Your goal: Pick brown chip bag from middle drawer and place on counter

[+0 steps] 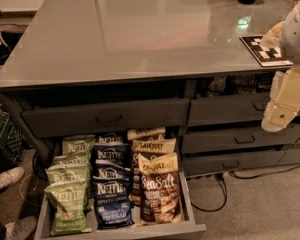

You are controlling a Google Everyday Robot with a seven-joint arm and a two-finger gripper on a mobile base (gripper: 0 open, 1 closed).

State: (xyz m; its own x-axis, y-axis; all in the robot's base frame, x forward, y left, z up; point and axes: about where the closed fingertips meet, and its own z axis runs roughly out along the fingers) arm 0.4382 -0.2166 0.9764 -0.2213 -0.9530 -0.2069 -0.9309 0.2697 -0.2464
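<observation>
One crinkly brown chip bag (160,196) stands at the front right of the open, flat-walled middle drawer (192,219).
Beside it, green bags (67,204) and blue bags (111,199) fill rows; the blocky cream gripper (284,104) hangs well apart, below the glossy grey counter (140,29) edge, and it is fully open.

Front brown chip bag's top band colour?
Tan-cream on the brown chip bag, camera view. Gripper hangs far right.

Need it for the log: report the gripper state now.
Gripper: fully open. It hangs at the right edge, before the right-hand drawers, apart from the brown chip bag lying in the open drawer.
</observation>
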